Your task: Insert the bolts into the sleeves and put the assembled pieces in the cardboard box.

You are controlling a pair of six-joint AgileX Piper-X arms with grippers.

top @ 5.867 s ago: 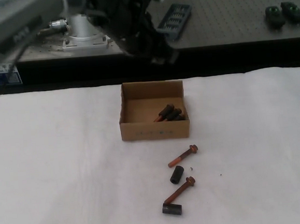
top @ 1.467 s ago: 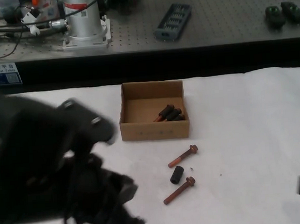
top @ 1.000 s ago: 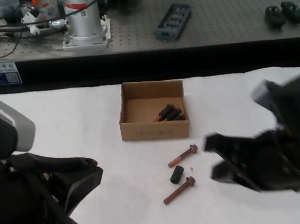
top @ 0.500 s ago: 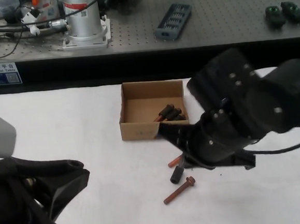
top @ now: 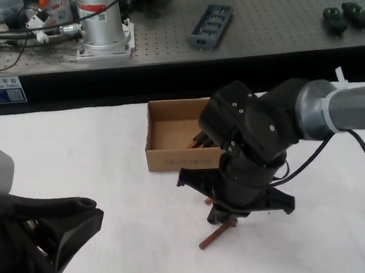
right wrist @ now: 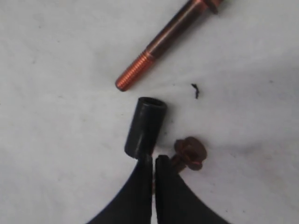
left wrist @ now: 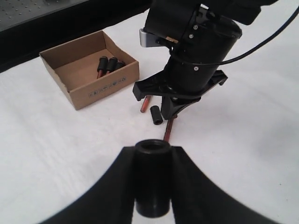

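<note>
The main risk lies with the right fingers (right wrist: 140, 186): they are pressed together with only a slit between them, empty, hanging just over the shank of the near bolt (right wrist: 189, 153) with their tips just beside the loose sleeve (right wrist: 145, 126). Coming down like this, they would likely shove the bolt or roll the sleeve away across the surface (right wrist: 56, 93) instead of gripping anything; they need to spread first. The far bolt (right wrist: 163, 44) lies apart from both. The right arm (top: 252, 137) reaches in from the right, wrist bent down over these parts just in front of the box (top: 187, 158). The left fingers (left wrist: 112, 186) pinch the held sleeve (left wrist: 152, 186) upright, bore open, at the near left, well apart from the box; an off-axis bolt could jam at its mouth or tilt it.
</note>
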